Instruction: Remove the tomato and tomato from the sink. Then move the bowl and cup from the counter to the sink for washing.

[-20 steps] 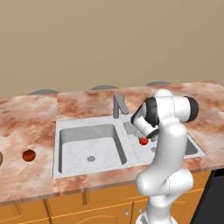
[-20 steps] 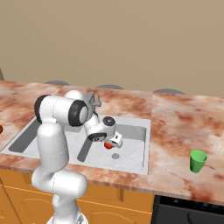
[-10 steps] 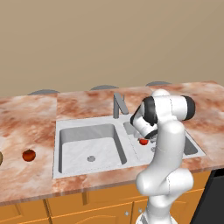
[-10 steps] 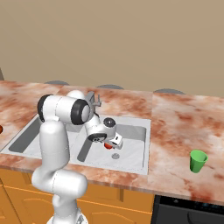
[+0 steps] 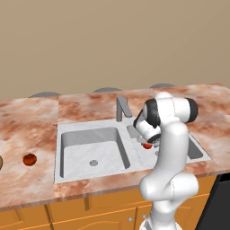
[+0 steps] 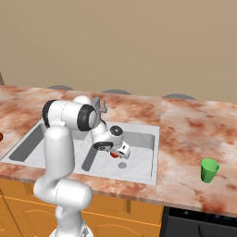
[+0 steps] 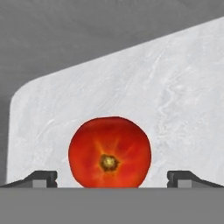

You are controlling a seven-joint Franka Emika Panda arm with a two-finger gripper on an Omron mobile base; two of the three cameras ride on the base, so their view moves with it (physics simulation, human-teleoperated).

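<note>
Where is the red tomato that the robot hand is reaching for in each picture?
Left base view: the tomato peeks out just right of centre, in the right basin of the sink, under the robot's wrist.
Right base view: the tomato sits near the middle, in the basin beside the round drain.
Hand view: the tomato is big, low in the centre, between the fingertips of the open gripper.
Shared landmark: the sink.
</note>
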